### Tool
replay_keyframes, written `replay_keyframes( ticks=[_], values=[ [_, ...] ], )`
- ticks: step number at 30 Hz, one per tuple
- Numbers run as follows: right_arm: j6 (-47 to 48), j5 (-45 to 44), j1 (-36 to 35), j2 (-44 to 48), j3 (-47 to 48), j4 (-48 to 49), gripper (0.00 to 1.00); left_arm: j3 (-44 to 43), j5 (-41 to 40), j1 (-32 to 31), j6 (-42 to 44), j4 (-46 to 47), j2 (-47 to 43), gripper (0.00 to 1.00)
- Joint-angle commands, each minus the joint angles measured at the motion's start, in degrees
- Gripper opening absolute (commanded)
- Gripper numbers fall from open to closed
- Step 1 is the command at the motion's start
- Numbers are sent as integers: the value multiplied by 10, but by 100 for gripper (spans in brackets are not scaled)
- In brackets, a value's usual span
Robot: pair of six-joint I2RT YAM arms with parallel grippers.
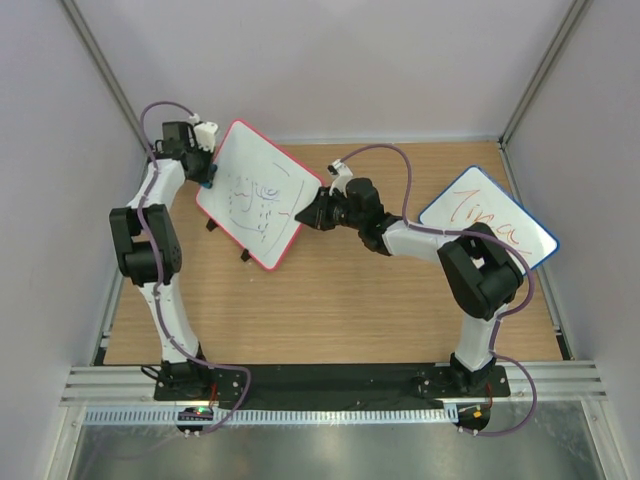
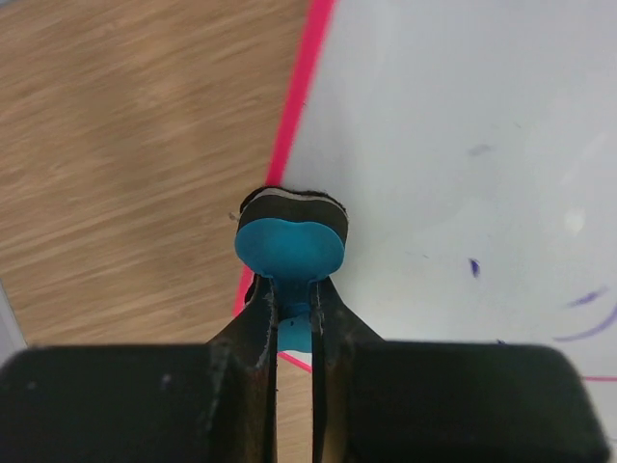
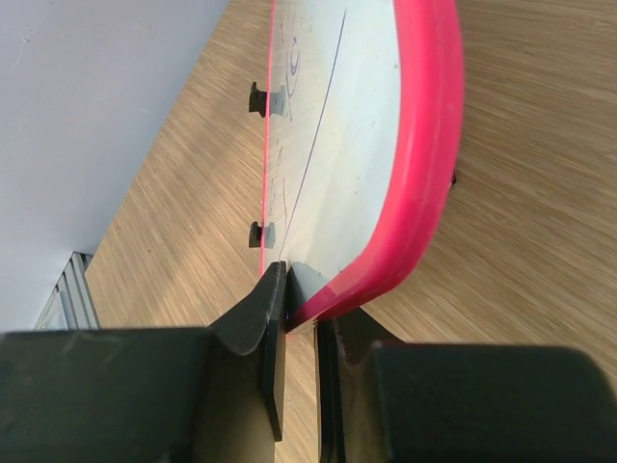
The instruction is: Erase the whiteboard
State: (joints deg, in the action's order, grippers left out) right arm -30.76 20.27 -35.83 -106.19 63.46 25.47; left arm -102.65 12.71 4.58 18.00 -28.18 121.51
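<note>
I've got the whiteboard (image 1: pixel 260 195) at 11 o'clock on the table (image 1: pixel 330 310), purple scribbles on it. R gripper (image 3: pixel 301 309) is clenched on its red frame, at the board's 3 o'clock edge. L gripper (image 2: pixel 292 289) is clamped on a blue eraser (image 2: pixel 289 246) at the board's 9 o'clock edge. 2nd board (image 1: pixel 488 225), blue frame, lies at 3 o'clock.

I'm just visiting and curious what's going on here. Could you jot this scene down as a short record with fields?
Left claw: shut on a blue eraser, at the edge of the whiteboard
Right claw: shut on the whiteboard's red rim
Whiteboard: purple and red scribbles, partly wiped
Other board: blue-framed, orange writing, at the right
Surface: wooden table
</note>
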Motion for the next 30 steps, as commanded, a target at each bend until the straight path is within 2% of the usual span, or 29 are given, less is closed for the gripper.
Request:
replay_keyframes(
  ticks=[1, 6, 8, 13, 17, 20, 24, 28, 30],
  values=[
    [114, 6, -13, 9, -17, -65, 1, 84, 77, -66, -1, 1, -39, 0],
    [115, 1, -13, 12, -20, -68, 1, 197, 105, -154, 12, 33, -136, 0],
    [115, -1, -13, 14, -22, -68, 1, 213, 111, -196, 10, 33, -145, 0],
    [117, -3, -13, 20, -25, -71, 1, 213, 122, -231, -6, 31, -138, 0],
    [120, -6, -13, 26, -29, -75, 1, 188, 94, -217, -4, 28, -111, 0],
    [120, -7, -13, 27, -31, -75, 1, 157, 67, -178, -12, 28, -91, 0],
    [120, -2, -13, 26, -30, -74, 1, 96, 38, -85, -42, 28, -53, 0],
    [117, -1, -13, 20, -26, -71, 1, 33, -7, -29, -35, 3, -3, 0],
    [116, 0, -13, 19, -26, -69, 1, 23, -19, -25, -24, -3, 14, 0]
  ],
)
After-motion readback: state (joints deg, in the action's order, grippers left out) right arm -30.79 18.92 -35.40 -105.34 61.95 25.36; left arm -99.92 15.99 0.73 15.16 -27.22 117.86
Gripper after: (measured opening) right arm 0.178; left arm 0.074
